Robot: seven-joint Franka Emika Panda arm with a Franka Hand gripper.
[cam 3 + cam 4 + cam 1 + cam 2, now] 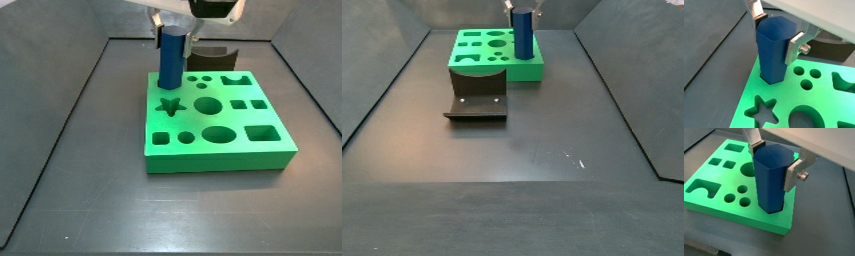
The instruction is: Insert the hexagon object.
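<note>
The hexagon object (173, 60) is a tall blue faceted peg and stands upright. Its lower end meets the top of the green block (234, 118) at one corner, beside the star-shaped hole (763, 111). How deep it sits there I cannot tell. My gripper (171, 28) is above that corner and is shut on the peg's upper part. In both wrist views the silver fingers press two opposite sides of the peg (774, 50) (771, 183). The gripper (776, 31) (774, 160) also shows in a side view (521, 10), with the peg (521, 38) below it.
The green block (771, 220) (529, 68) has several shaped holes and lies on the dark floor. The dark fixture (477, 105) (214, 55) stands apart from one side of it. Grey walls enclose the floor.
</note>
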